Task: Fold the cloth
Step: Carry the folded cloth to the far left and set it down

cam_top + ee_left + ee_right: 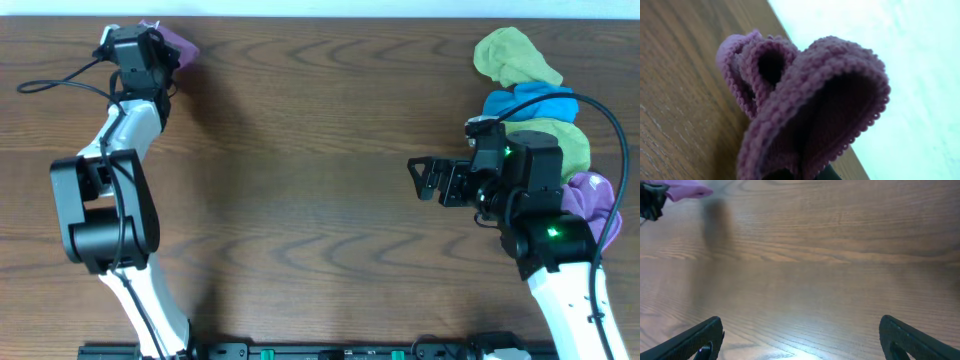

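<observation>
- Cloth point(178, 45) is seen at the far left corner of the table point(320, 220), bunched up, not spread flat.
- Left gripper point(158, 45) is closed tight on the cloth, with one end pinched.
- In the left wrist view, mauve folds and loops are seen close up, right by the table's far edge.
- Whether the cloth's underside is resting on the table cannot be told.
- Right gripper point(418, 180) is held over the table's right half and pointed at the table's middle.
- Its jaws are spread wide; only table wood is seen between the fingers point(695, 340), and nothing is held.
- Pile point(535, 105) of other cloths is seen at the table's right edge: green, blue, green, then lavender nearest the table's front.
- Lavender one is partly hidden by the right arm.
</observation>
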